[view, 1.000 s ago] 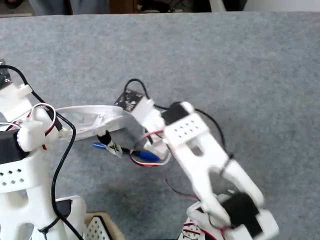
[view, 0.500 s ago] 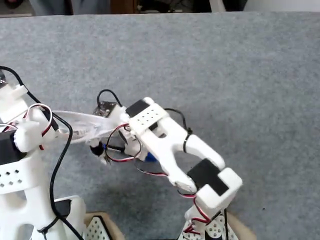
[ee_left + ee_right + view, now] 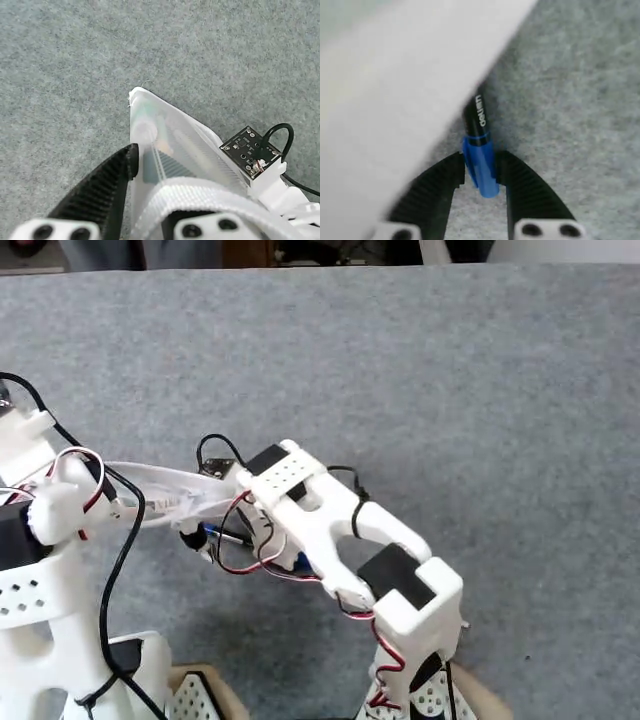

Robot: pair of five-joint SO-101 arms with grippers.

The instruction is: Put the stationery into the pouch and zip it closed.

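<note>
Right tool (image 3: 480, 169) is part open around the blue-capped pen (image 3: 476, 120) at the pouch (image 3: 172, 137) edge, left of centre in the high view; left tool (image 3: 150, 172) grips the pouch.

grey felt table cover (image 3: 480, 360) | tan board (image 3: 228, 695) at near edge | brown furniture (image 3: 245, 250) beyond far edge

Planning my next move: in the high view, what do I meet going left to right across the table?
The left arm → clear pouch → right arm. The pen overlaps the right arm, so it is left out.
</note>
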